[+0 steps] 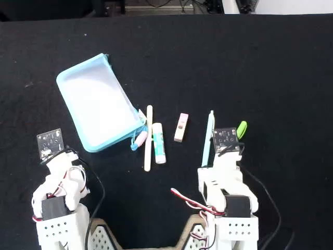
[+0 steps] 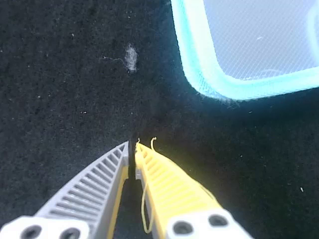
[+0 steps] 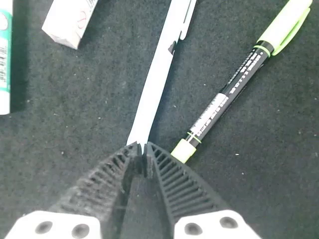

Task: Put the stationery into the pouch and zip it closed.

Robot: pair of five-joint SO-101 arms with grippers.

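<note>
Black cloth table (image 1: 260, 62), lint fleck (image 2: 130, 57) near pouch (image 2: 234, 87), cables (image 1: 183, 5) beyond

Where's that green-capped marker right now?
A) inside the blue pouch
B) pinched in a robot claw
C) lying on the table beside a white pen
C: the green-capped marker lies on the black table next to the white pen, just beyond the right gripper, which is shut and empty.

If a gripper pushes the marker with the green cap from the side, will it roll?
The marker looks round and smooth, so it would probably roll on the black table. The clip on its cap may stop it soon. It seems stiff and light.
</note>
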